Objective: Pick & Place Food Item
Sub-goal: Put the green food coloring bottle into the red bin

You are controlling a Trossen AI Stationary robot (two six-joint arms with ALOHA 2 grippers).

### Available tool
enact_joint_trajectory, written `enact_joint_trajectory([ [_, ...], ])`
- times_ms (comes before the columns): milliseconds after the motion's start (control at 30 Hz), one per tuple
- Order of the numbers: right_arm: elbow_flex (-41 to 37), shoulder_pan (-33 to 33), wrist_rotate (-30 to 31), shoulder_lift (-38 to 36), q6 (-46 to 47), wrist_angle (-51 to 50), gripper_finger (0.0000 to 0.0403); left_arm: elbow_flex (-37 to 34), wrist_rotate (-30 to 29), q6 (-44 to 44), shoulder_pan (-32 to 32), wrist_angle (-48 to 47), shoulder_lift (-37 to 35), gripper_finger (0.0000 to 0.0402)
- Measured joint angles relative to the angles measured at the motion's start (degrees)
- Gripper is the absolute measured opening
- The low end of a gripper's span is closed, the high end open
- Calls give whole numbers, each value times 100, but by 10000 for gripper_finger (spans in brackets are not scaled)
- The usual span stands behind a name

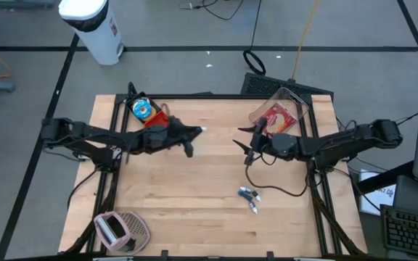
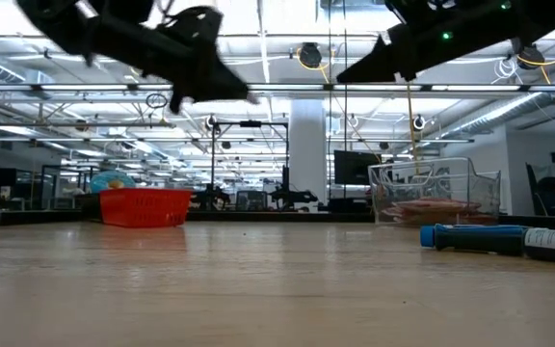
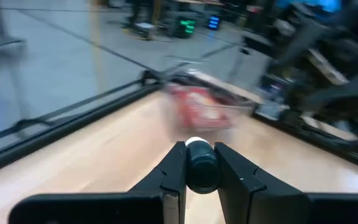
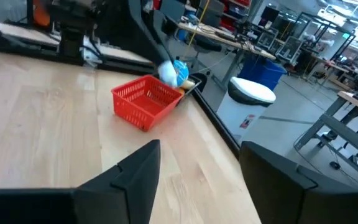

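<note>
My left gripper [image 1: 193,135] hangs above the table's middle left, shut on a dark cylinder with a white end [image 3: 201,163]. My right gripper [image 1: 244,142] hangs above the middle right, open, with nothing between its fingers [image 4: 197,158]. A red basket [image 1: 155,119] stands on the table at the far left, with a blue round pack [image 1: 142,109] beside it. At the far right stands a clear container [image 1: 281,109] with a red food packet [image 1: 276,120] inside. My left gripper pinches the dark cylinder's sides [image 3: 199,177] between its two fingers. The fingers lie along it, about level, pointing toward the table's right. Its white end [image 3: 196,143] sticks out past the fingertips. The cylinder is lifted clear of the table.
Two markers [image 1: 249,196] lie on the wood near the front right; one shows blue in the low view [image 2: 470,236]. A pink object [image 1: 120,230] sits at the front left corner. A black frame [image 1: 194,95] rims the table. Bare wood lies between the arms.
</note>
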Motion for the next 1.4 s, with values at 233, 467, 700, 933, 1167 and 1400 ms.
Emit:
enact_joint_trajectory([
  [233, -522, -101, -7, -133, -182, 985, 200, -1434, -1276, -1015, -5, -12, -1023, 59],
  [467, -660, -271, -6, -133, -96, 1164, 197, -2491, -2218, -2057, -107, -37, -1451, 60],
  [700, -662, -295, -50, -124, -23, 1184, 196, -2833, -2465, -2623, -4, -53, -1453, 60],
  [933, -662, -304, -159, -124, -18, 1185, 196, -2834, -2465, -2626, 116, -89, -1452, 60],
  [1167, -662, -304, -159, -124, -20, 1187, 196, -2834, -2466, -2623, 136, -226, -1452, 61],
  [1400, -662, -304, -159, -124, -18, 1185, 196, -2834, -2610, -2648, 136, -402, -1448, 61],
])
